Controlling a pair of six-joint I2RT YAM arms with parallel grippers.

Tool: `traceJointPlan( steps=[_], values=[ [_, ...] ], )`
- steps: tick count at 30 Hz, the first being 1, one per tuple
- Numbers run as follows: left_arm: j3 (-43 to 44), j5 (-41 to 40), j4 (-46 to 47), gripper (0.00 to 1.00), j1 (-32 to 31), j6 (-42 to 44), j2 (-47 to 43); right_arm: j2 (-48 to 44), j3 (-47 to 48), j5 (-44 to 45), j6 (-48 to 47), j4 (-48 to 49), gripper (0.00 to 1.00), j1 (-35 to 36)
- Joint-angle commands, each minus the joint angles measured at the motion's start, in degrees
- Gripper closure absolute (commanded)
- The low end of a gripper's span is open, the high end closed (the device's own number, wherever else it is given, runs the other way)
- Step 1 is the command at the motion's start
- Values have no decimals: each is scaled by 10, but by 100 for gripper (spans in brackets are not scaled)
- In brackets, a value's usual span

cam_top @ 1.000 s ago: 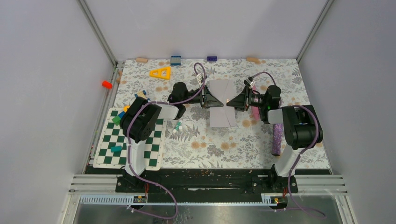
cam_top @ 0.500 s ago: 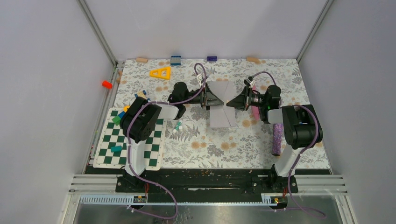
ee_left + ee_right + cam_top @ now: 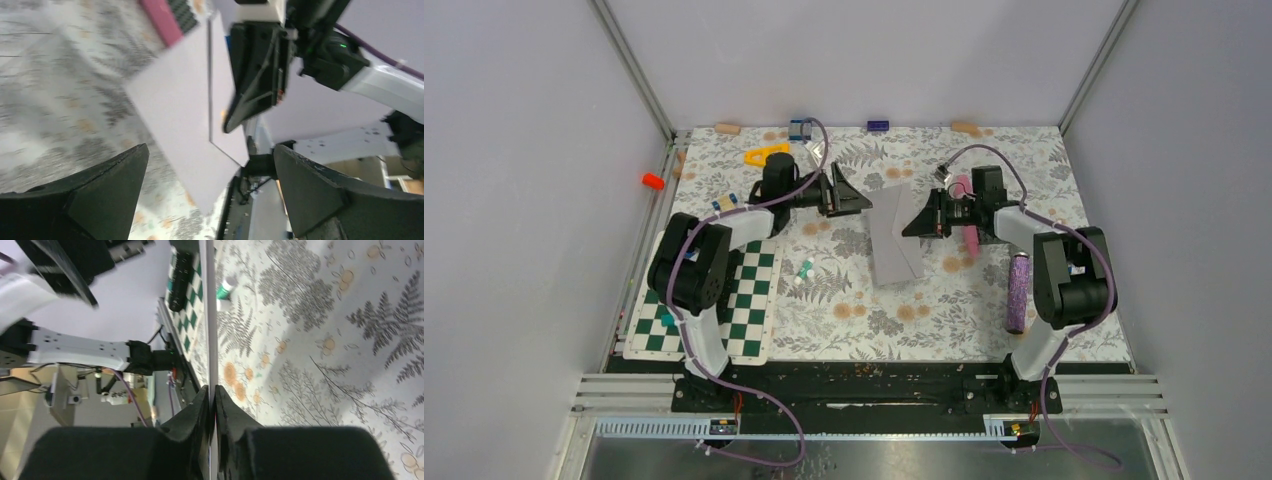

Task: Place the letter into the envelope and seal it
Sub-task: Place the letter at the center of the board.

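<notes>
Well, from the top I see the envelope (image 3: 892, 240) in the middle of the flowery table (image 3: 844, 310), tilted, not lying flat. My right gripper (image 3: 916, 224) pinches its right edge. My left gripper (image 3: 854, 195) is just to the left and a bit farther back, wide apart, holding nothing.

In the left wrist view, my two fingers (image 3: 100, 190) stand far apart, and the grey envelope is ahead with the right gripper clamped on it.

In the right wrist view, the fingers squeeze the thin envelope edge.

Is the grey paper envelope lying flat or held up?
Held up. The grey paper envelope hangs tilted, its edge pinched in the right gripper.
</notes>
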Motion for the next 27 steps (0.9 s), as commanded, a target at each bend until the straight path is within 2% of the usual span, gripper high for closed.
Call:
traceJointPlan(
  steps=[1, 5, 10, 15, 18, 27],
  values=[
    [40, -50, -206, 1, 34, 192, -46, 20, 31, 66, -136, -176, 86, 21],
    [45, -61, -268, 1, 62, 242, -61, 60, 97, 119, -222, -314, 86, 52],
    [18, -58, -287, 1, 95, 270, -91, 108, 178, 151, -312, -435, 86, 61],
    [-2, -39, -289, 1, 122, 277, -112, 211, 352, 165, -474, -672, 85, 82],
    [-11, -31, -288, 1, 132, 276, -121, 264, 469, 203, -557, -785, 84, 106],
    [-26, -10, -283, 1, 152, 271, -140, 356, 624, 261, -723, -948, 84, 188]
  ],
)
